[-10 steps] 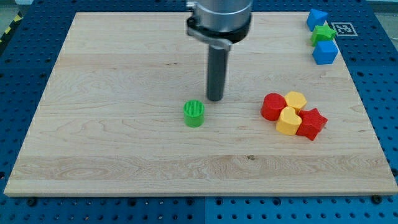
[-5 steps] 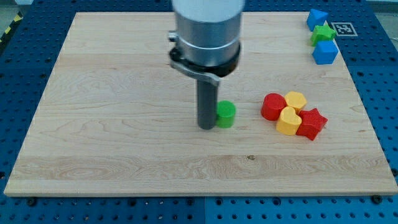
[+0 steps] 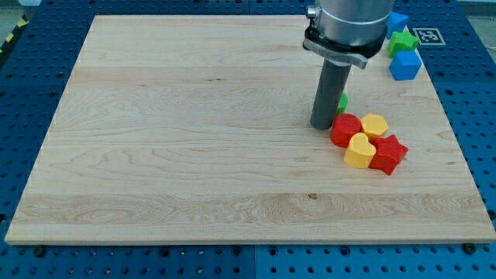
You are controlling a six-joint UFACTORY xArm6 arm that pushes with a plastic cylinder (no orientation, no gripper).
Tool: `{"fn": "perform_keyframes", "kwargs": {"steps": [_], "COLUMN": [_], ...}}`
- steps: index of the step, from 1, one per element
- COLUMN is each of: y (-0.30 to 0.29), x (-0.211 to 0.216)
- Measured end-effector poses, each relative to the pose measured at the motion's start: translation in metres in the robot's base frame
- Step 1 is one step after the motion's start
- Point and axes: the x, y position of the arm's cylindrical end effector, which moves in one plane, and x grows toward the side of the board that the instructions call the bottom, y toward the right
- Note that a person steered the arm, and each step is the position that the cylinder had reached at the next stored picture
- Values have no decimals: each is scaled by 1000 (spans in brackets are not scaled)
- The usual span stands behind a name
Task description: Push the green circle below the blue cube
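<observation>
My tip (image 3: pixel 322 125) rests on the board just left of the red and yellow cluster. The green circle (image 3: pixel 342 101) is mostly hidden behind the rod; only a sliver shows at the rod's right side, just above the red round block (image 3: pixel 345 130). The lower blue cube (image 3: pixel 404 66) sits at the view's top right, up and to the right of the green circle. Above it are a green star (image 3: pixel 403 41) and another blue block (image 3: pixel 398 21), partly hidden by the arm.
A cluster sits right of my tip: the red round block, a yellow hexagon (image 3: pixel 374 125), a yellow heart (image 3: pixel 358 150) and a red star (image 3: pixel 389 153). The wooden board (image 3: pixel 155 116) lies on a blue perforated table.
My tip swung round to the left of the green circle and pushed it right and up, from the board's middle to just above the red round block.
</observation>
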Motion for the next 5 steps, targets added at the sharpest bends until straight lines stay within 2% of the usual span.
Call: {"fn": "perform_keyframes", "kwargs": {"steps": [2, 5], "y": [3, 62], "x": [-42, -55]}}
